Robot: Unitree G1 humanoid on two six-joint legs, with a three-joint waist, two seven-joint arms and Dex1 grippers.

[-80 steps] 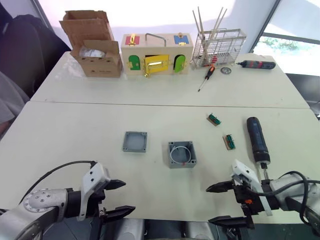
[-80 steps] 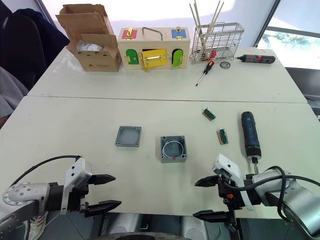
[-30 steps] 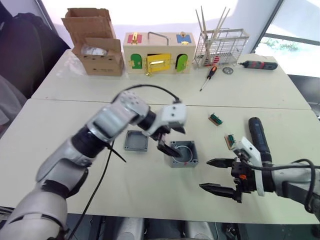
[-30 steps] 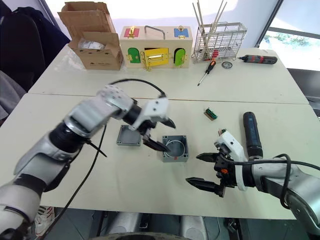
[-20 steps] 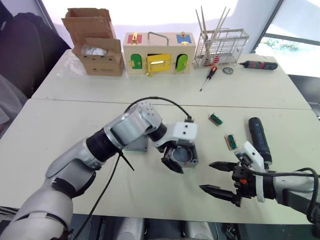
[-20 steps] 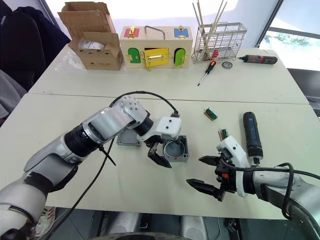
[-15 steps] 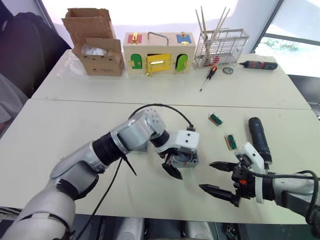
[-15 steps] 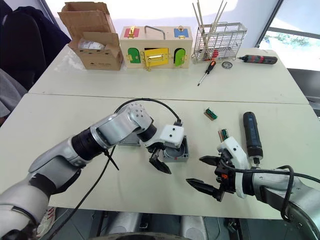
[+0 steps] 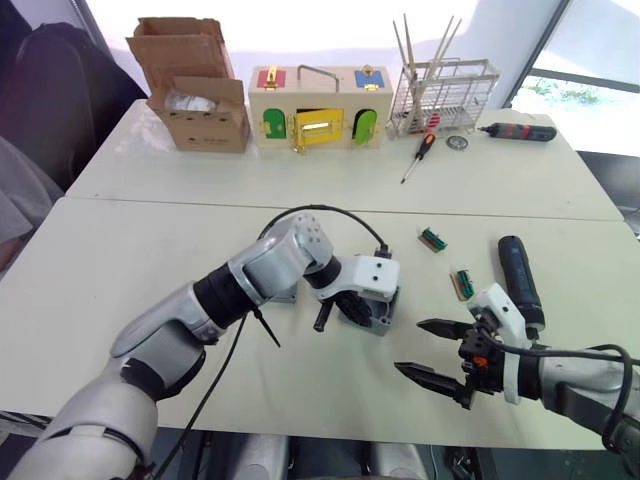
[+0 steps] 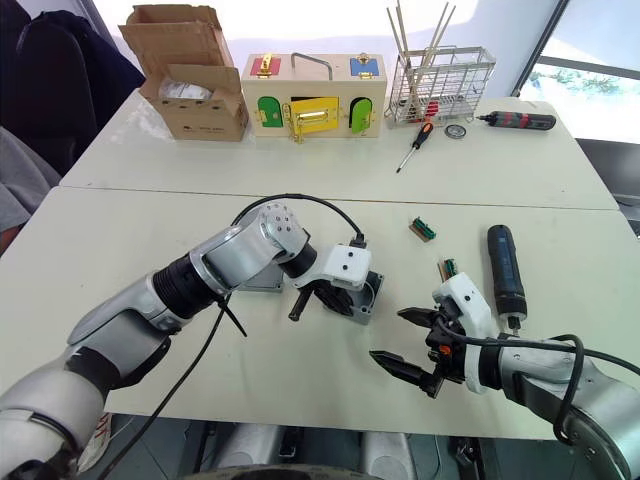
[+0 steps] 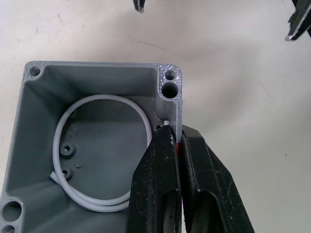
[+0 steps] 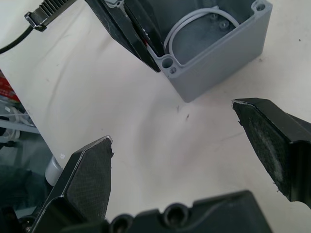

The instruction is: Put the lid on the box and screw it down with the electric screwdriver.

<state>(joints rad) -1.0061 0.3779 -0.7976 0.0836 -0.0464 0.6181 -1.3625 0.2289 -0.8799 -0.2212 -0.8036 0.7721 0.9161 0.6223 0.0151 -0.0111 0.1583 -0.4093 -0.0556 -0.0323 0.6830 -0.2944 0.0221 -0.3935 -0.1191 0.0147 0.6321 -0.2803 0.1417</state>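
While left claw pinches box, lid sits half-hidden.

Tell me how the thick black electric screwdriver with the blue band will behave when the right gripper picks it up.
The thick black cylindrical electric screwdriver lies on its side on the white table, so a nudge probably rolls it. Its bulky rigid body looks heavy for its size. The open right gripper should grasp mid-body, or it may tip.
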